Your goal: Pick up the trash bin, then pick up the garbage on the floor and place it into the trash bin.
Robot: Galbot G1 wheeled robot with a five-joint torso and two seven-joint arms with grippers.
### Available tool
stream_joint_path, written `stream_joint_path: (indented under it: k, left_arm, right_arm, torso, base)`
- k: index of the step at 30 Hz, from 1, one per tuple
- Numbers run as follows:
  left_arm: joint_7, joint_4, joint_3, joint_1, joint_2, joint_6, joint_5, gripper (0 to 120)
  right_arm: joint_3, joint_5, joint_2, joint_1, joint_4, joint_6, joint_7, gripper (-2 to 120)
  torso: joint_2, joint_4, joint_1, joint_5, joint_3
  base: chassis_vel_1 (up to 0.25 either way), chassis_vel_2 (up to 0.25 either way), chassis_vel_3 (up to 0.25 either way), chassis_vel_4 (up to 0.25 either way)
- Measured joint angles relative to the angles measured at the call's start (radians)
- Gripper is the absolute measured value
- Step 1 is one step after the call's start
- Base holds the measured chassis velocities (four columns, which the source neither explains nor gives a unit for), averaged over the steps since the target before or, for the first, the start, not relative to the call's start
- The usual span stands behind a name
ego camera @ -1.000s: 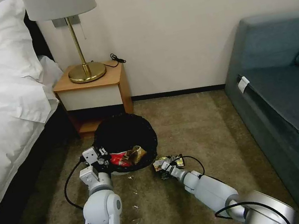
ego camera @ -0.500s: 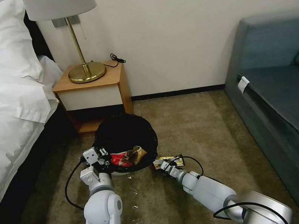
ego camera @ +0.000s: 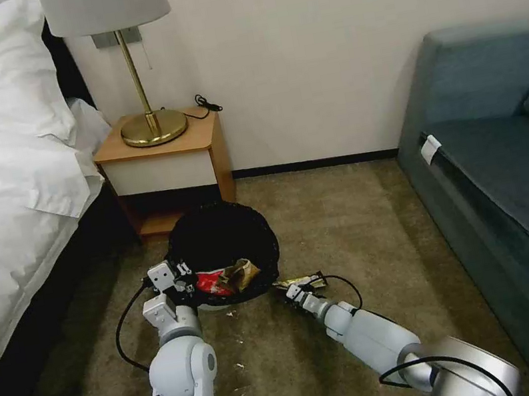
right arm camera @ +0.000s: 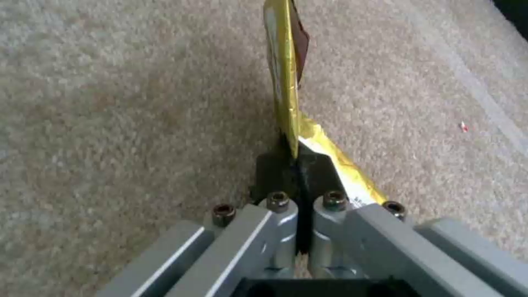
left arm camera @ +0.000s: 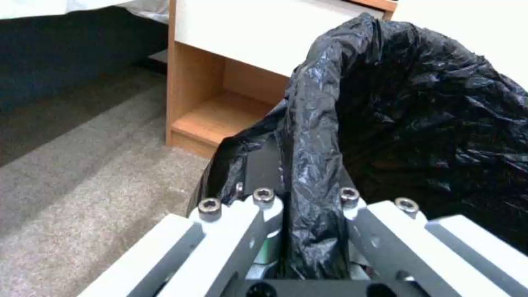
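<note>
The trash bin [ego camera: 216, 233], lined with a crinkled black bag, hangs low over the carpet in front of the nightstand. My left gripper [ego camera: 185, 280] is shut on its near rim [left arm camera: 313, 173], pinching the folded bag. Inside the bin lie a red wrapper [ego camera: 209, 281] and a crumpled brown paper bag [ego camera: 240, 272]. Just right of the bin, my right gripper [ego camera: 293, 289] is shut on a silvery-yellow wrapper [ego camera: 297, 281], which stands edge-up from the closed jaws in the right wrist view as the wrapper [right arm camera: 283, 82] above the carpet.
A wooden nightstand [ego camera: 167, 163] with a brass lamp [ego camera: 139, 77] stands against the wall behind the bin. A bed [ego camera: 1, 201] fills the left side and a blue sofa [ego camera: 510, 170] the right. Small clear scraps [ego camera: 238, 364] lie on the carpet between my arms.
My right gripper has closed on the yellow wrapper at the carpet. The left arm and the bin have stayed put.
</note>
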Motion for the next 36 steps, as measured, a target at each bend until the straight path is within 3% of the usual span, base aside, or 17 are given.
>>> stream_joint_path:
  k: [7,20,36]
  left_arm:
    - [0.0,-0.002,0.0,0.003,-0.001,0.0,-0.001,4]
    - [0.0,0.005,-0.008,-0.005,0.014,-0.009,-0.023,4]
    - [0.0,0.007,-0.01,-0.024,0.028,0.002,-0.034,4]
  right_arm:
    - [0.009,0.0,0.001,0.0,0.01,0.001,0.0,0]
    - [0.175,0.031,-0.038,-0.002,0.131,-0.008,0.022,0]
    - [0.345,0.037,-0.081,-0.014,0.164,-0.003,0.028,0]
  torso:
    - [0.0,0.0,0.0,0.0,0.0]
    - [0.0,0.0,0.0,0.0001,0.0]
    - [0.0,0.0,0.0,0.0002,0.0]
  base:
    - [0.0,0.0,0.0,0.0]
    - [0.0,0.0,0.0,0.0]
    - [0.0,0.0,0.0,0.0]
